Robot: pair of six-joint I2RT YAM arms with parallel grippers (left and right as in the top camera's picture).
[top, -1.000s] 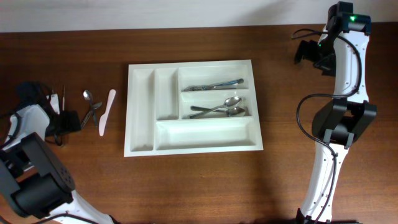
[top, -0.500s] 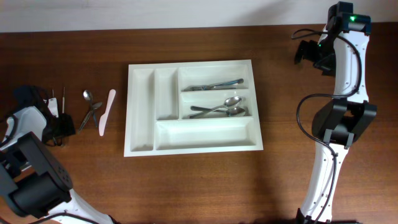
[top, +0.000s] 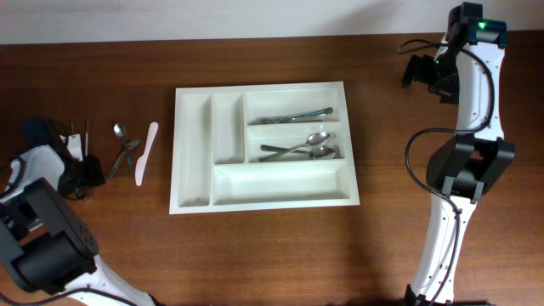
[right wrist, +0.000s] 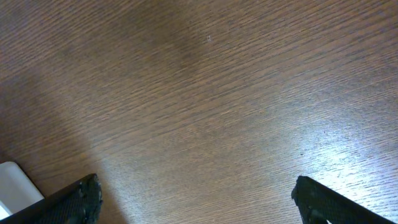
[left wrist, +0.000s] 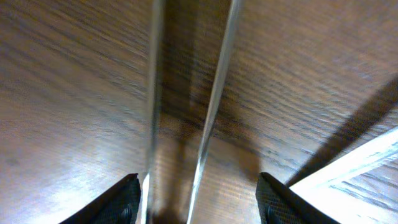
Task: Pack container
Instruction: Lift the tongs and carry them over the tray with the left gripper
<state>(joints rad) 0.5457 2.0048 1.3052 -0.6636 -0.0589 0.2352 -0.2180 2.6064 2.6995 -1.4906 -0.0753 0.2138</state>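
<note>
A white cutlery tray (top: 194,153) lies mid-table. It holds forks (top: 293,116) in its upper right compartment and spoons (top: 302,150) in the one below. Left of it lie a metal spoon and another utensil (top: 124,149), a white plastic knife (top: 146,153) and two thin metal utensils (top: 85,132). My left gripper (top: 82,163) is partly open and low over the table. In the left wrist view its fingers (left wrist: 202,202) straddle the near ends of the two thin utensils (left wrist: 214,106). My right gripper (top: 422,72) is open and empty over bare wood (right wrist: 199,199).
The tray's long bottom compartment (top: 280,183) and its two narrow left compartments (top: 226,127) hold nothing. A white corner (right wrist: 15,183) shows at the lower left of the right wrist view. A white strip (left wrist: 354,165) lies at the right of the left wrist view.
My left gripper has partly closed and moved down a little, onto the two thin utensils. The right arm has not moved.
</note>
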